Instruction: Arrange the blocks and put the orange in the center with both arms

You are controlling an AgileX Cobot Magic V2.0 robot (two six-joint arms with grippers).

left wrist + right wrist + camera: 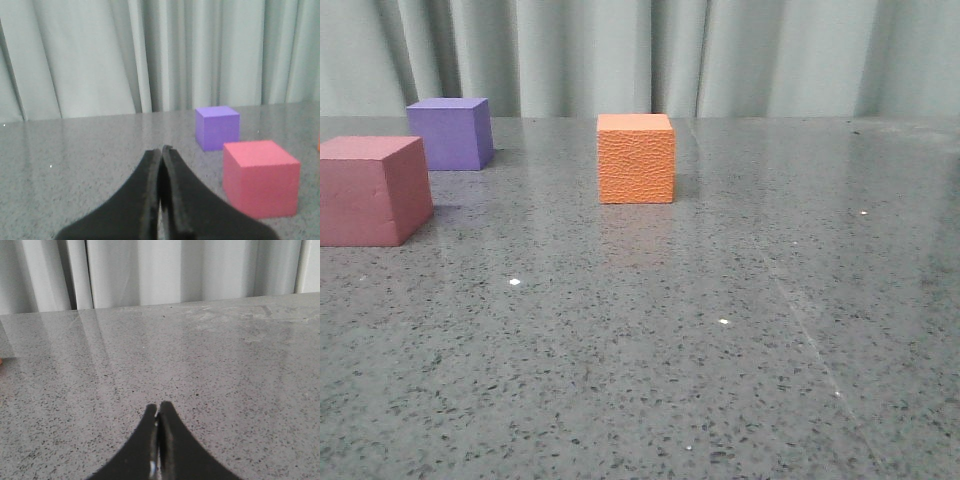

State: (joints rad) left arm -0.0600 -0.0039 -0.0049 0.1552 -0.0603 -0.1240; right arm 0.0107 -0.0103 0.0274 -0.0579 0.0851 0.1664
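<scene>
The orange cube with a pebbled skin stands alone toward the back middle of the table. A purple cube sits at the back left, and a dusty pink-red cube stands in front of it at the left edge of the front view. Neither arm shows in the front view. In the left wrist view my left gripper is shut with nothing in it, and the pink-red cube and purple cube lie ahead and off to one side. My right gripper is shut, empty, over bare table.
The grey speckled tabletop runs back to a pale pleated curtain. A sliver of orange shows at the left wrist view's edge.
</scene>
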